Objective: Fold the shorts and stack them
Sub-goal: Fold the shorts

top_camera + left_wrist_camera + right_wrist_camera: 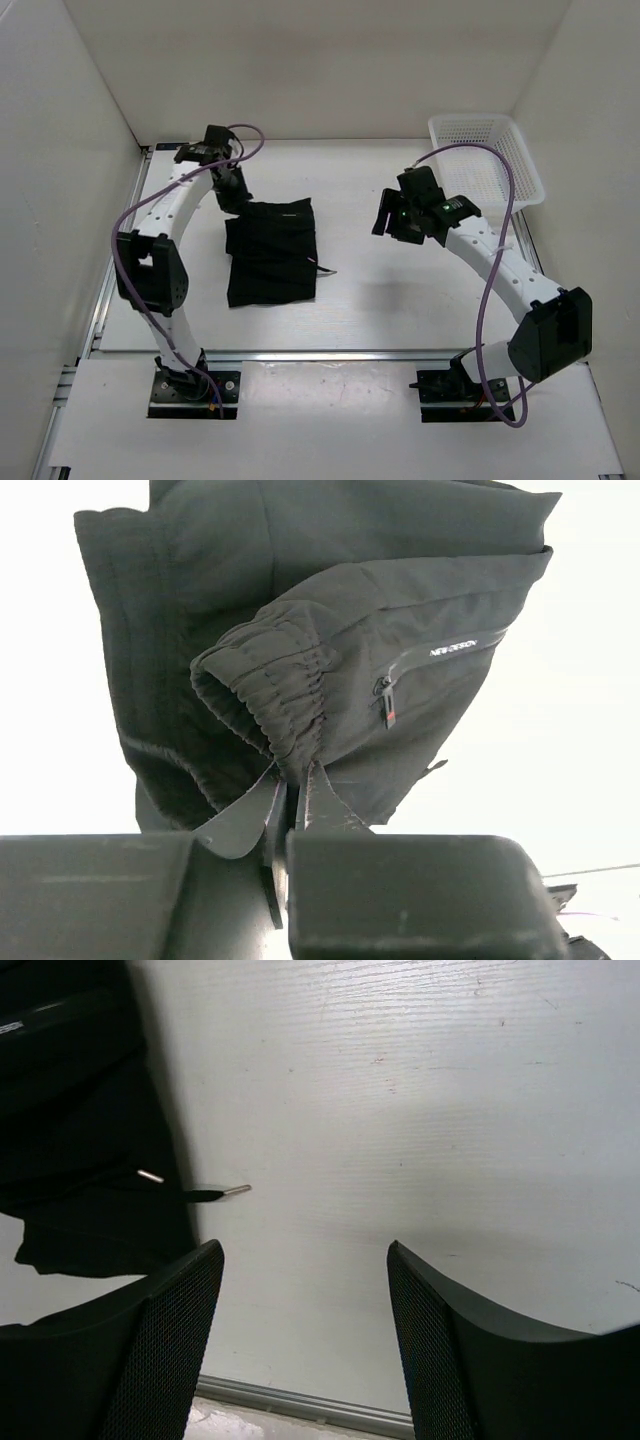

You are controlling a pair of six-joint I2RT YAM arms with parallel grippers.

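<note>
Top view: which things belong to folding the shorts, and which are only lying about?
For the job:
shorts
left gripper, shut on their waistband
right gripper, open above the table

Lying about:
basket, at the far right corner

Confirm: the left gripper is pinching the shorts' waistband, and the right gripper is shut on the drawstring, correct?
Not quite. The right gripper is open and holds nothing: the right wrist view shows its jaws apart over the table, the drawstring lying clear of them. The left gripper is indeed pinching the waistband of the shorts.
</note>
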